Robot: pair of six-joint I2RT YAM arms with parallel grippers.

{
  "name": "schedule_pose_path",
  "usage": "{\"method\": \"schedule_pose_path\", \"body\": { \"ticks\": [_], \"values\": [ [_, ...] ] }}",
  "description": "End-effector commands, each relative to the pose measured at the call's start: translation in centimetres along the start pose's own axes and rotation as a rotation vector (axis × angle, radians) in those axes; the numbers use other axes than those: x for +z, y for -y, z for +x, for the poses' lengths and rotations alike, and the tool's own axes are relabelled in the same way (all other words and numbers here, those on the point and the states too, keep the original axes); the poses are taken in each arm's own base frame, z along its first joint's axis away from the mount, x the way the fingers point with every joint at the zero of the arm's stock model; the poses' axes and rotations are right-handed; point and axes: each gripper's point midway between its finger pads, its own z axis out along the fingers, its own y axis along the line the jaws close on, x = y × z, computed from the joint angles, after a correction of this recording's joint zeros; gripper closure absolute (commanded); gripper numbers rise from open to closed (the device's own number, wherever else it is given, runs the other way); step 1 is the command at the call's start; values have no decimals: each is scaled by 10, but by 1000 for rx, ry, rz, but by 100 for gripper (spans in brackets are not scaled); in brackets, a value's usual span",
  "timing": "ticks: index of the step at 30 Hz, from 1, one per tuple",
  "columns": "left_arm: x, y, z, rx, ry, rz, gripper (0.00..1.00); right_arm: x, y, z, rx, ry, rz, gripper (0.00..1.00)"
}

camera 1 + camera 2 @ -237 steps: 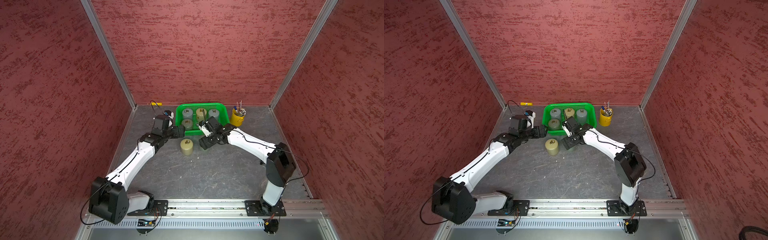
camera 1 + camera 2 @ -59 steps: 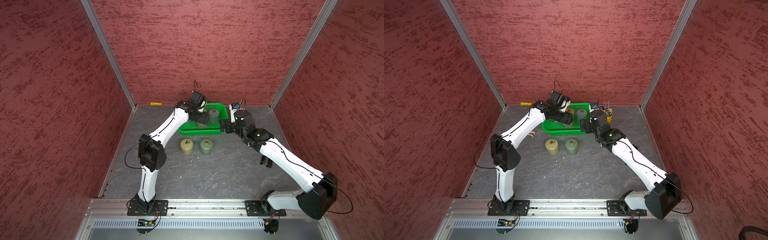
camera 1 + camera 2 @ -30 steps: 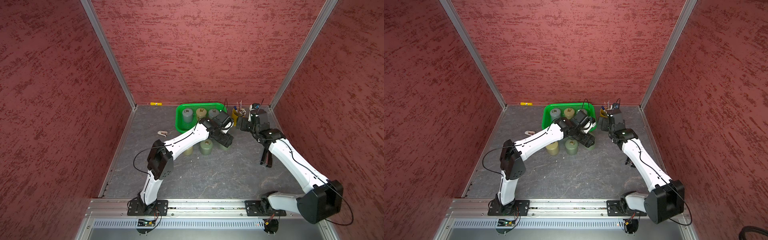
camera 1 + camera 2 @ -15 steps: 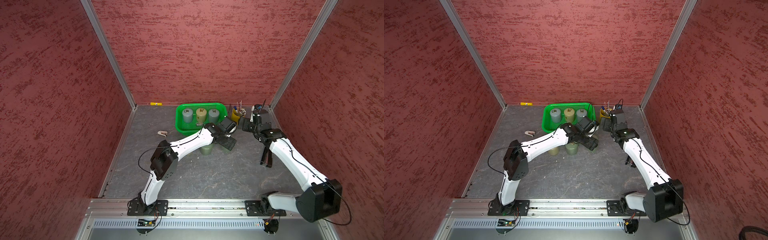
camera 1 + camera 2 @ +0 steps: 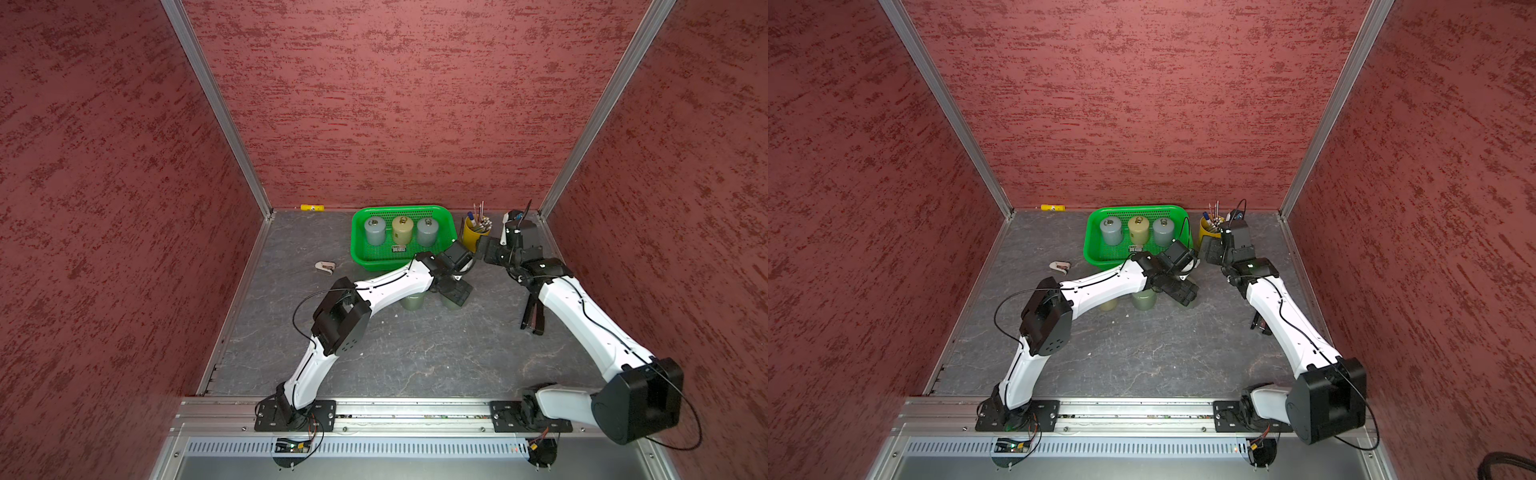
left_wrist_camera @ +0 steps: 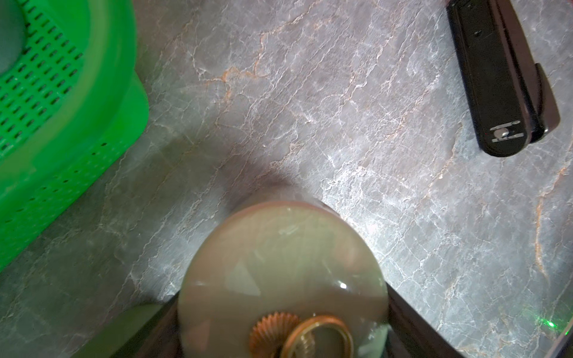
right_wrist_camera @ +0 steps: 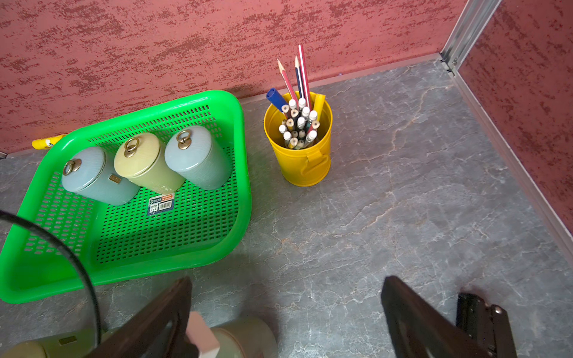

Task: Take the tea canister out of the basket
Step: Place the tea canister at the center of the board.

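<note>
L arm out of basket (image 5: 360,255) vs 2 s ago; tea canister (image 6: 279,272) now outside, off basket's near-R corner.
L gripper (image 5: 456,293) clenched on tea canister, fingers (image 6: 412,328) either side of lid; can't tell if base touches table (image 5: 415,353). Basket rim near it, apart. Back-row canisters (image 5: 402,229), 3, upright along basket's far wall. Table canisters (image 5: 1144,301), 2, close beside held one, partly under L arm. R gripper (image 7: 286,283) jaws spread wide, nothing between, near pen bucket (image 5: 473,237). Bare tabletop btw held canister & stapler (image 6: 502,77), also toward front rail (image 5: 415,405).
</note>
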Motion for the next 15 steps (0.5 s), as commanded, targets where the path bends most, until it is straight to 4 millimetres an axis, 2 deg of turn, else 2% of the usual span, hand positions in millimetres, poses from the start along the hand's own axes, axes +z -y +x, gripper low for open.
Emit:
{"method": "schedule_pose_path", "body": {
  "ticks": [1,15],
  "values": [
    [-3,5,-17,-9,65,21,35,-1,5,0,5,3,6,1],
    [8,-1,-16,-1,68,-13,33,2,5,0,-8,-7,-1,1]
  ]
}}
